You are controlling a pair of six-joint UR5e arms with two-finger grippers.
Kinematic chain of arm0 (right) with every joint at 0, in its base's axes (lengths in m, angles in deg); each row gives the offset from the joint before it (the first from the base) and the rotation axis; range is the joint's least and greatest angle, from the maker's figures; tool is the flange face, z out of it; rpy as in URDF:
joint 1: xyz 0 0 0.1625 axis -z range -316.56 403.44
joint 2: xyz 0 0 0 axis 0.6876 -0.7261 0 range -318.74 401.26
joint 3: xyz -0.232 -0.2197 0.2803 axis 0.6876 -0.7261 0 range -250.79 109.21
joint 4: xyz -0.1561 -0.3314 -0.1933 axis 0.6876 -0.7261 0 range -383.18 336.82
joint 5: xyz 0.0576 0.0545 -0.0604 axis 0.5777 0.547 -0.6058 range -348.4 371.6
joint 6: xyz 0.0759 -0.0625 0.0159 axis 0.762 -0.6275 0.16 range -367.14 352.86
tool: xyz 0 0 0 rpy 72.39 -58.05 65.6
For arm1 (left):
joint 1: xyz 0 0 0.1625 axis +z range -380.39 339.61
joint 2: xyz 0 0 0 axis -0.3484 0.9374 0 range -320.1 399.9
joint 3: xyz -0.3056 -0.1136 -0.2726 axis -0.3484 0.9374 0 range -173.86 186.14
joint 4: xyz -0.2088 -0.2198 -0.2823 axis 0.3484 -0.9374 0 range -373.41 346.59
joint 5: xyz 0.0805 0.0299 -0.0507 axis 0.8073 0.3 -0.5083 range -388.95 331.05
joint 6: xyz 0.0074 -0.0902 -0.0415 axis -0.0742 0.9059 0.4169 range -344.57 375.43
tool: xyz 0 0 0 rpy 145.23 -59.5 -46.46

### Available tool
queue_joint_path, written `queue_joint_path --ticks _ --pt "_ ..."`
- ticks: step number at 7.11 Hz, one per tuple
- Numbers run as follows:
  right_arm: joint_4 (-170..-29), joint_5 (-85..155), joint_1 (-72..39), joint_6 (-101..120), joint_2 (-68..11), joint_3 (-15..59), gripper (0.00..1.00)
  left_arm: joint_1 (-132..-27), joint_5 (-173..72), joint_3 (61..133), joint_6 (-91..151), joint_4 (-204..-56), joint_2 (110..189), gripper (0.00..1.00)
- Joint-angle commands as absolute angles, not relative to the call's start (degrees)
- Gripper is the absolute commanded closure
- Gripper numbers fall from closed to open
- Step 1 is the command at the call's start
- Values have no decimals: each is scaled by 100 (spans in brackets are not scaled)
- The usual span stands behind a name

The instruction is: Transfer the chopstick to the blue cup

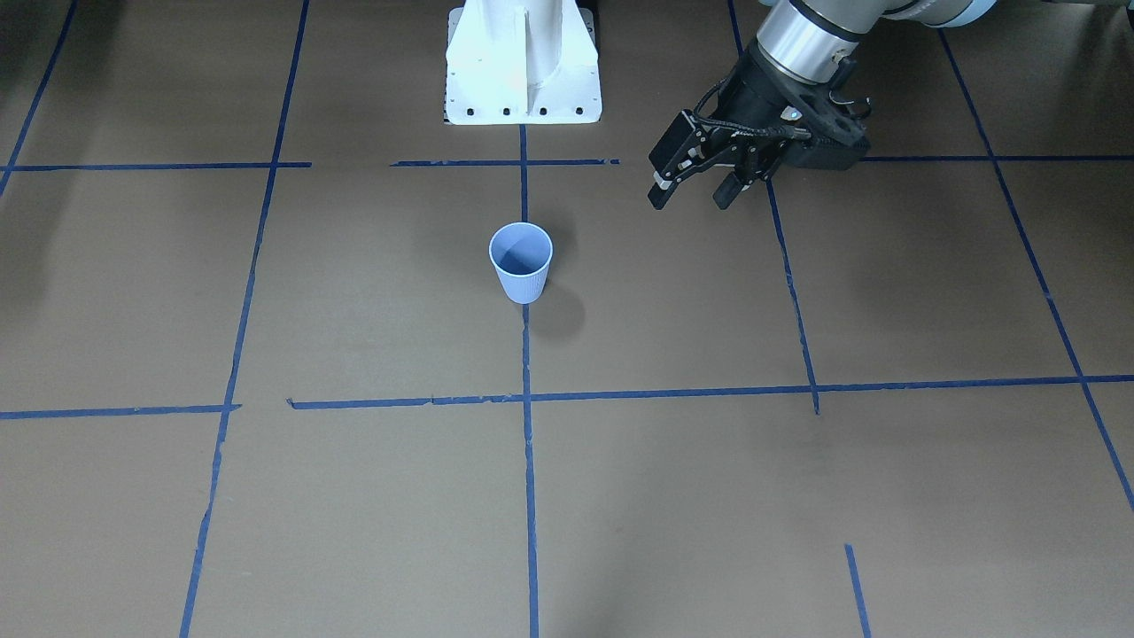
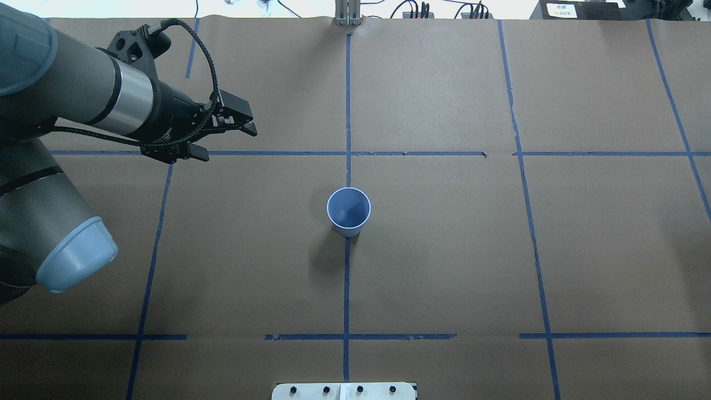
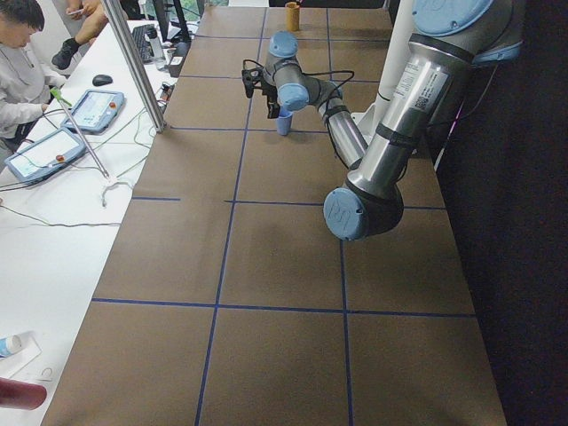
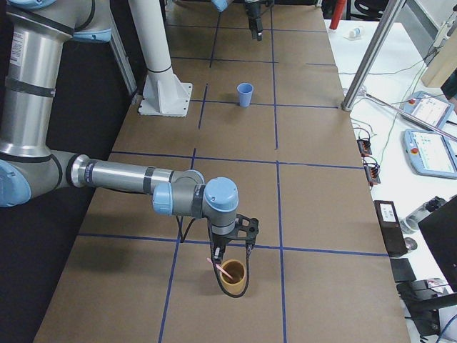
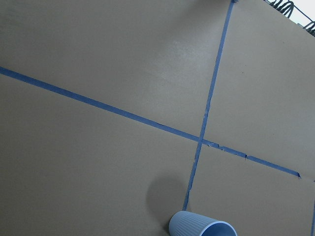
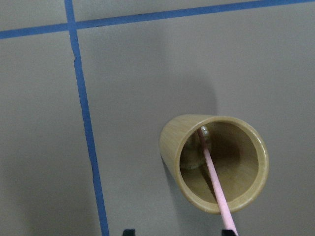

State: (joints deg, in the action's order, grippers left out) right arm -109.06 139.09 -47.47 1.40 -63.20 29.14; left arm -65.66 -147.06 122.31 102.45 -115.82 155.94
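The blue cup [image 1: 521,261] [image 2: 348,211] stands upright and empty at the table's middle, on a tape line. It also shows at the bottom of the left wrist view [image 5: 202,227]. My left gripper [image 1: 691,201] [image 2: 229,145] is open and empty, above the table off to the cup's side. The pale-pink chopstick [image 6: 214,177] [image 4: 220,268] leans in a tan bamboo cup [image 6: 170,147] [image 4: 232,280] at the table's far right end. My right gripper [image 6: 177,232] [image 4: 230,246] hovers just above that cup, open. The stick's top passes beside one fingertip [image 6: 226,232].
Blue tape lines [image 2: 347,111] grid the brown paper table. The white robot base [image 1: 523,62] stands at the table's near edge. Teach pendants [image 4: 428,146] and cables lie on a white side bench, where a person [image 3: 22,62] sits.
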Motion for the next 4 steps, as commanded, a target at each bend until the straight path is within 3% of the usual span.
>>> queue_joint_path --ticks 1,4 --pt "-10896 13773 -4841 148 -6175 2896 33 -6548 -14664 12224 10244 -11581 15583 0" --pt "-10905 13720 -4841 104 -6209 2800 29 -6548 -14594 12224 10244 -11581 15583 0"
